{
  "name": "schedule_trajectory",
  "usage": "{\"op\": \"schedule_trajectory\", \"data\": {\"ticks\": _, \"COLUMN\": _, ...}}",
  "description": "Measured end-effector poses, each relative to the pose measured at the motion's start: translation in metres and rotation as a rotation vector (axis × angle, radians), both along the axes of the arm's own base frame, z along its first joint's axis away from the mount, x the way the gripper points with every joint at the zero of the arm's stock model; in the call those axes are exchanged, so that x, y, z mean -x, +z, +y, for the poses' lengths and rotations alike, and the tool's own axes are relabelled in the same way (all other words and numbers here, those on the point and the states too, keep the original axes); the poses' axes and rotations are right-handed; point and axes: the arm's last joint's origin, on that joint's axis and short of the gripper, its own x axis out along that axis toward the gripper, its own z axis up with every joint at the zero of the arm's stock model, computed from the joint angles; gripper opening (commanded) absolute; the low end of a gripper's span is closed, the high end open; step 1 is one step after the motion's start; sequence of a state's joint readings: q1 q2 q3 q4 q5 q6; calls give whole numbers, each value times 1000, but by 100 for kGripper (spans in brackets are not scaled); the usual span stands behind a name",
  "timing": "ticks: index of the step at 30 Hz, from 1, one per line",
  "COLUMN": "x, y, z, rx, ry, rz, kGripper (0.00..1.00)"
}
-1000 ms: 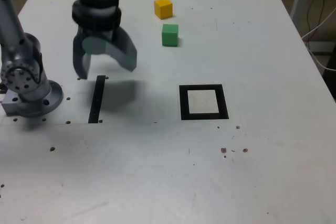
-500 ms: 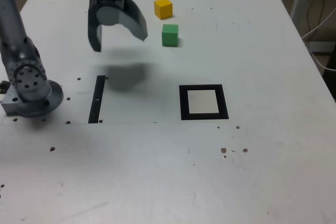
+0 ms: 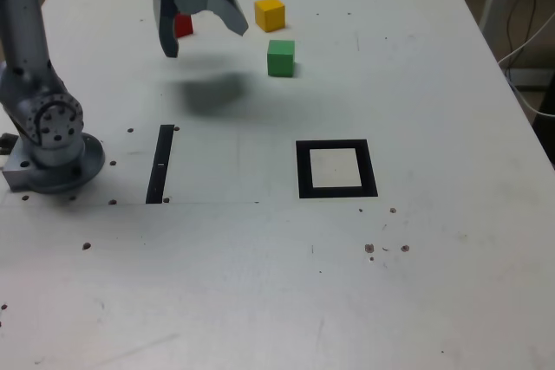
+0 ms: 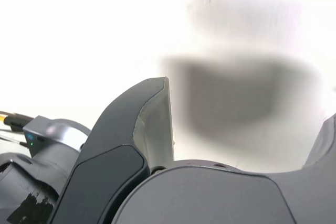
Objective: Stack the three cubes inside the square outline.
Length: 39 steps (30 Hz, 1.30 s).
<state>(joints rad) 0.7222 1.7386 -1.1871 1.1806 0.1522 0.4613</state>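
In the exterior view my gripper (image 3: 204, 39) hangs open above the far left part of the white table, its shadow on the surface below it. The red cube (image 3: 183, 25) shows between the jaws, farther back, partly hidden by one finger. To the exterior view's right sit the yellow cube (image 3: 270, 14) and, nearer the camera, the green cube (image 3: 280, 57). The square outline (image 3: 302, 171) lies empty near the table's middle. The wrist view shows my open gripper (image 4: 244, 129), bright table and a shadow; no cube appears there.
A thin black strip (image 3: 160, 163) lies on the table at the exterior view's left, beside the arm's round grey base (image 3: 52, 140). Small dark specks dot the near half of the table. Cables hang past the exterior view's right edge.
The open gripper has travelled toward the far edge of the table and a little to the exterior view's right. The red cube, hidden before, now shows between the jaws.
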Motion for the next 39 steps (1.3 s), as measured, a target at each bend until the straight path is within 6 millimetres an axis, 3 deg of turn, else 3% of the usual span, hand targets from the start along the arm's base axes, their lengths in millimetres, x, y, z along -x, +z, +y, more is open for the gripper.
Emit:
{"op": "schedule_trajectory", "data": {"ticks": 17, "x": 12, "y": 3, "z": 68, "rx": -5, "ry": 124, "rz": 2, "kGripper": 99}}
{"op": "schedule_trajectory", "data": {"ticks": 27, "x": 32, "y": -7, "z": 107, "rx": 4, "ry": 215, "rz": 27, "kGripper": 99}}
{"op": "schedule_trajectory", "data": {"ticks": 39, "x": 48, "y": -22, "z": 139, "rx": 28, "ry": 284, "rz": 40, "kGripper": 99}}
